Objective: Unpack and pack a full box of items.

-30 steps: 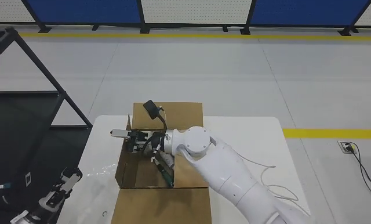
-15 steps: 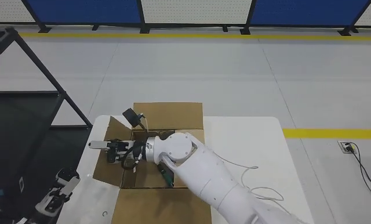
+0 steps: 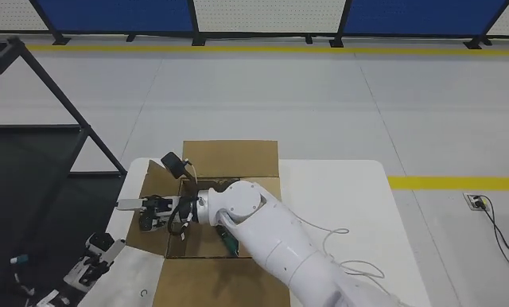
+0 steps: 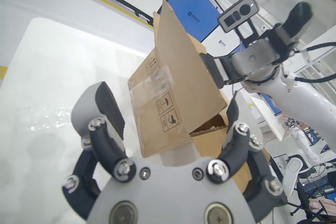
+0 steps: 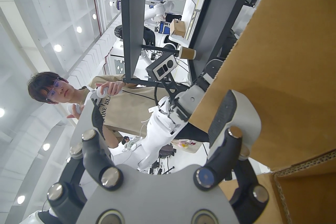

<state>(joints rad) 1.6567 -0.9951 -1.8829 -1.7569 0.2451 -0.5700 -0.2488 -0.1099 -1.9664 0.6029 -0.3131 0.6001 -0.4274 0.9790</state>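
An open cardboard box (image 3: 231,157) stands on the white table (image 3: 334,188). Its left side flap (image 3: 151,197) is folded outward, and a dark green item (image 3: 228,243) lies inside. My right gripper (image 3: 140,204) reaches across the box to that flap. In the right wrist view the right gripper (image 5: 160,112) is open, with one finger (image 5: 225,109) against the flap's inner face (image 5: 283,51). My left gripper (image 3: 99,251) hangs open beside the table's left edge. In the left wrist view the left gripper (image 4: 170,107) faces the box's taped side (image 4: 157,109), empty, and the right gripper (image 4: 212,72) touches the flap's edge.
A black metal rack (image 3: 48,116) stands left of the table. A thin white cable (image 3: 342,251) lies on the table right of the box. The box's near flap (image 3: 215,285) and far flap (image 3: 231,152) are spread flat.
My right gripper has swung left from over the box, pushing the left flap outward. The left gripper has shifted a little near the table's left edge.
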